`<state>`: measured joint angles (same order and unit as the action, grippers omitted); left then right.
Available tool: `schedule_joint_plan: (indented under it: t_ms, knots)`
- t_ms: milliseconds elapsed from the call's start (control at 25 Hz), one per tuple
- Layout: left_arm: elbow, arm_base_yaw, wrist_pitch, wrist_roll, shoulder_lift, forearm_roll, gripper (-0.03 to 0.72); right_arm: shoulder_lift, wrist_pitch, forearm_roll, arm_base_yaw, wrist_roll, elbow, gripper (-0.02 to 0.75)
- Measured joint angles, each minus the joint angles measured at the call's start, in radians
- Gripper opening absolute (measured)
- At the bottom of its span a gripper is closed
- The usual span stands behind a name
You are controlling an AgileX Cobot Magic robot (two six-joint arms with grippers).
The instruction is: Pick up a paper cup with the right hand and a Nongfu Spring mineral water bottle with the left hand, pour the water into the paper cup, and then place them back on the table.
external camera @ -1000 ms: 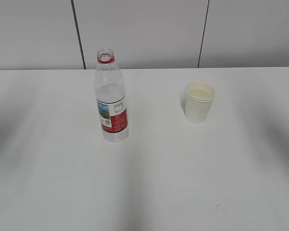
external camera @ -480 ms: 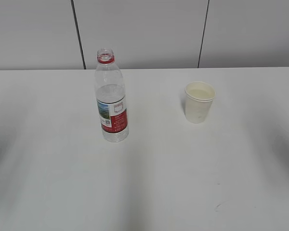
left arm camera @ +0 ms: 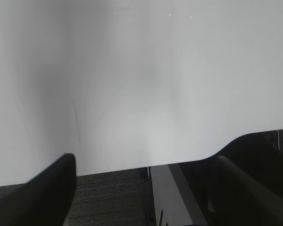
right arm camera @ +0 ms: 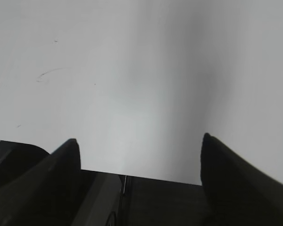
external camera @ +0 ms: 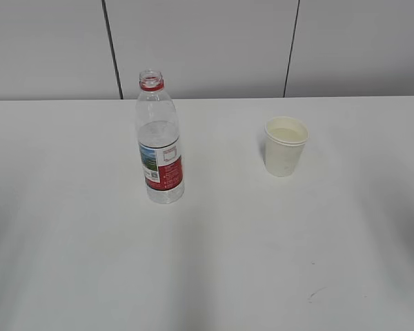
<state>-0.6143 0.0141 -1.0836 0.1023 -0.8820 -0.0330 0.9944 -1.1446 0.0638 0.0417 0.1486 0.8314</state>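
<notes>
The Nongfu Spring bottle (external camera: 159, 141) stands upright and uncapped on the white table (external camera: 214, 262), left of centre, partly filled with water (external camera: 158, 132). The paper cup (external camera: 285, 146) stands upright to its right. Neither arm shows in the exterior view. My left gripper (left arm camera: 146, 165) is open and empty over the table's near edge; its fingers (left arm camera: 52, 188) frame bare tabletop. My right gripper (right arm camera: 139, 146) is open and empty, also at the table's near edge. Bottle and cup are out of both wrist views.
A grey panelled wall (external camera: 207, 48) runs behind the table. A small dark scratch (external camera: 316, 294) marks the table near the front right, also in the right wrist view (right arm camera: 47, 74). Dark floor (left arm camera: 108, 197) lies below the table edge.
The soft shadows at the left and right sides of the table have shrunk outward. Bottle and cup have not moved.
</notes>
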Motion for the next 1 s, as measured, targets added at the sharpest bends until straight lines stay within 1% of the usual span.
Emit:
schedule_joint_plan:
  t_ms: [200,320,600,760,1000]
  knots:
    - [0.037,0.000,-0.006,0.000,0.120,-0.004,0.519,-0.066,0.004,0.000,0.000,0.000,-0.021,0.582]
    - [0.039,0.000,-0.006,0.000,0.181,-0.006,0.519,-0.112,0.004,0.000,0.000,0.000,-0.030,0.582]
    - [0.070,0.000,0.031,0.000,0.229,-0.008,0.519,-0.196,0.004,0.000,0.000,0.000,-0.060,0.582]
    - [0.070,0.000,0.034,0.000,0.229,-0.008,0.519,-0.243,0.011,0.000,0.000,0.007,-0.113,0.582]
    - [0.070,0.000,0.035,-0.003,0.229,-0.008,0.519,-0.333,0.112,0.000,0.000,0.038,-0.253,0.582]
